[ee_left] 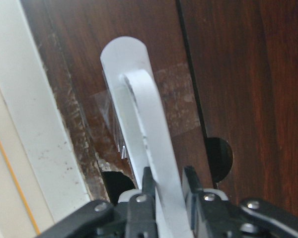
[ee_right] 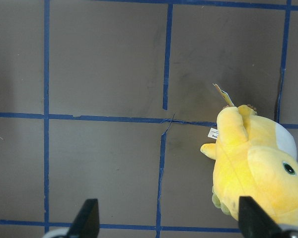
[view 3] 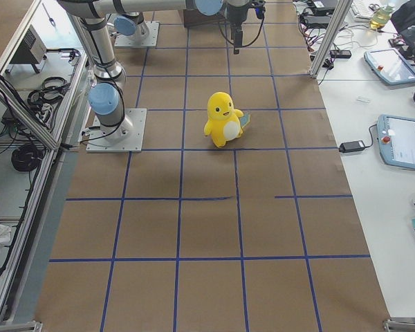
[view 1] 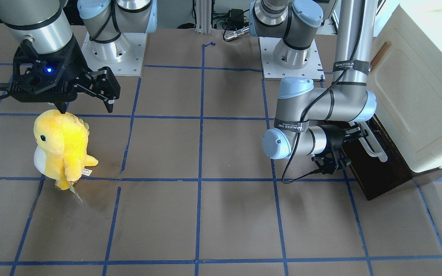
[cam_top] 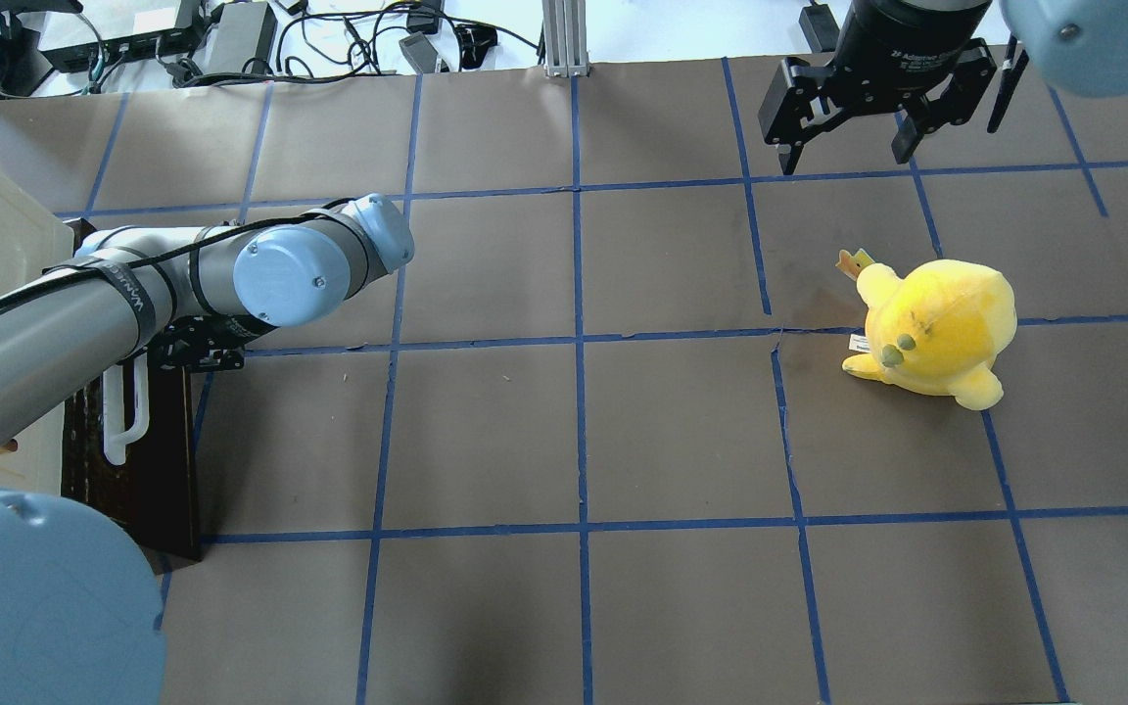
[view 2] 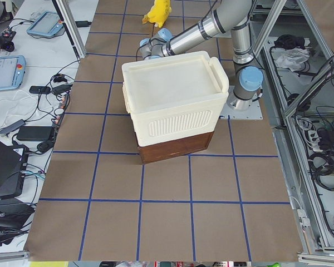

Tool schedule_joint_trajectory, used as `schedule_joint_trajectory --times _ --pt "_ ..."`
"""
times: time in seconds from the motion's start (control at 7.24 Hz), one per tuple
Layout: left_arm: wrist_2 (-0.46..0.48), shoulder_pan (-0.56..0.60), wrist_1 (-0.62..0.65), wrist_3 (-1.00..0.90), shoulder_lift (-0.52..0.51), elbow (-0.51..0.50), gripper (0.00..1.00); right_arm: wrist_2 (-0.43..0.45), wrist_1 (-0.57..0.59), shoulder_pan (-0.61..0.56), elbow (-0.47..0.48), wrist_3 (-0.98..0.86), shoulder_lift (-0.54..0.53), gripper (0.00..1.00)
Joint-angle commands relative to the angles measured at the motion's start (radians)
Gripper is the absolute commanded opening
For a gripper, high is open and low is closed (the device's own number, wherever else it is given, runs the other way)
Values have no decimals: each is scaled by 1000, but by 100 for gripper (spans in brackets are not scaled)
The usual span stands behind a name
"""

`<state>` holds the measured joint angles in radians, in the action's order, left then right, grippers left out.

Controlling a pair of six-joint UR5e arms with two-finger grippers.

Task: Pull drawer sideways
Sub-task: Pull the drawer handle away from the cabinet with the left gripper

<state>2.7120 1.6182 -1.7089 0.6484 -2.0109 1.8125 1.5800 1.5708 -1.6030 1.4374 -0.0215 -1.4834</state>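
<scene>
Two arms stood over the counter (view 1: 205,214) in the front-facing view. The left end effector (view 1: 359,135) was clenched on the white handle (view 1: 375,148) of the drawer (view 1: 378,176), whose dark front lay at the foot of the cream cabinet (view 1: 416,96), at the counter's end. The right end effector (view 1: 86,104) hung released high above the counter, off to one side of a yellow plush (view 1: 61,145). Wide bare counter lay between plush and drawer. A strap (view 1: 349,64) on the left arm (view 1: 320,105) appeared to read "WANJEED".

Overhead, the left arm hid most of its end effector. The handle (cam_top: 123,416) and the drawer (cam_top: 148,480) front showed beneath it, the front's near corner close to a blue tape line (cam_top: 574,529). The right end effector (cam_top: 845,159), jaws apart, hung near the plush (cam_top: 936,328) without touching it. Its body bore "2F Adaptive"; the rest was unreadable.

From the left end, the cabinet (view 2: 175,100) filled the middle, with a dark band at its base and open counter (view 2: 156,222) on the near side.

From the right end, the plush (view 3: 223,119) stood upright with bare counter (view 3: 214,263) all round.

At the left wrist, two fingers (ee_left: 148,191) pinched the handle (ee_left: 144,119) from both sides, in front of the drawer's (ee_left: 228,74) dark wood. A clear tape patch (ee_left: 181,106) lay behind the bar.

At the right wrist, the end effector (ee_right: 169,220) was spread wide, with nothing between its tips. The plush (ee_right: 253,168) lay to one side, the print on its white label (ee_right: 213,133) too small to read.
</scene>
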Motion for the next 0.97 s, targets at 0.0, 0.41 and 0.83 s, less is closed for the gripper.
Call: schedule_joint_trajectory --times 0.0,0.41,0.83 --pt "-3 3 0 0 -3 -1 18 0 0 0 0 0 0 100" --pt "-3 26 0 0 -3 -1 18 0 0 0 0 0 0 100" --pt "-5 66 9 2 -8 -2 18 0 0 0 0 0 0 100"
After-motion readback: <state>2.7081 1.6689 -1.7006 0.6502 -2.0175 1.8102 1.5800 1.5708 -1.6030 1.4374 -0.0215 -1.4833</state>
